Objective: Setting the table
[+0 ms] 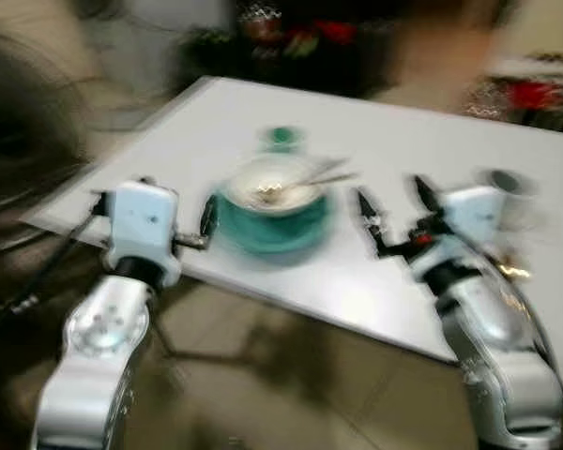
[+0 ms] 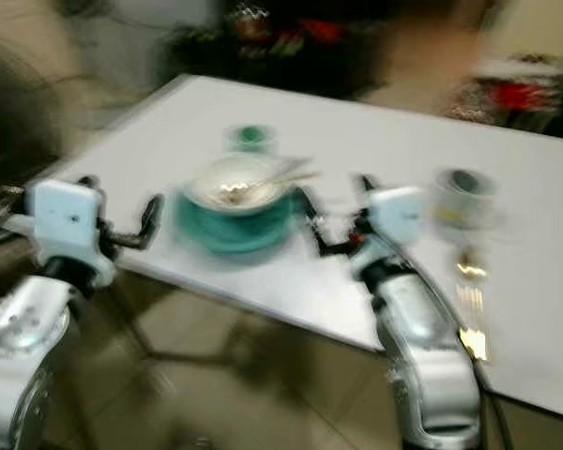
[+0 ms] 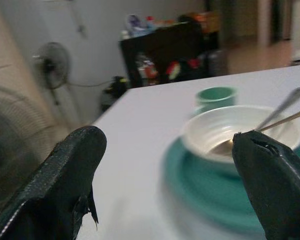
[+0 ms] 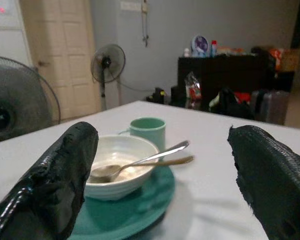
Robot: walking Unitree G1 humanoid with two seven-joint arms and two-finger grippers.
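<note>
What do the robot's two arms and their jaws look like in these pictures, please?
Both arms are silver with rounded joint housings, each ending in a pale boxy wrist block. The left arm has a thin dark cable running beside it. The right arm shows a small red mark near its wrist. Each gripper, left gripper and right gripper, has two long, matte black, rough-textured fingers.

Bowl (image 1: 274, 187) on plate (image 1: 280, 228), cup (image 1: 282, 139) behind
</note>
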